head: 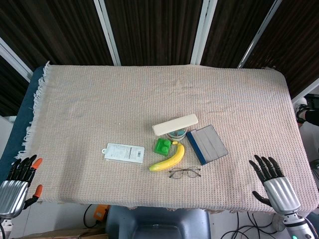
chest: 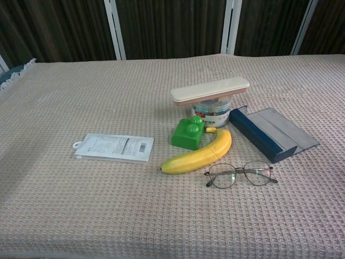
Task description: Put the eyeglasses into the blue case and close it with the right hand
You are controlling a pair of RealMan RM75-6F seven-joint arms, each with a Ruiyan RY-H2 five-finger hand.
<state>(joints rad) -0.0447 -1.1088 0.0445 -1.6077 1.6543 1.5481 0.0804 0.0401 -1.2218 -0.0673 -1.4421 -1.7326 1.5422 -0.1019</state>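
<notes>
The thin-framed eyeglasses (head: 185, 172) (chest: 241, 174) lie flat on the cloth near the front edge, just in front of the banana. The blue case (head: 207, 144) (chest: 271, 133) lies open to their right and a little further back, its grey flap spread out. My right hand (head: 271, 180) hangs open over the front right of the table, well to the right of the glasses. At the front left corner, my left hand (head: 19, 181) is also open, far from everything. Neither hand shows in the chest view.
A banana (head: 169, 159) (chest: 199, 155), a green block (head: 162, 146) (chest: 188, 133), a cream box (head: 175, 124) (chest: 210, 90) resting on a small tin (chest: 211, 111), and a white packet (head: 124, 153) (chest: 114, 147) sit mid-table on the woven cloth (head: 99, 99).
</notes>
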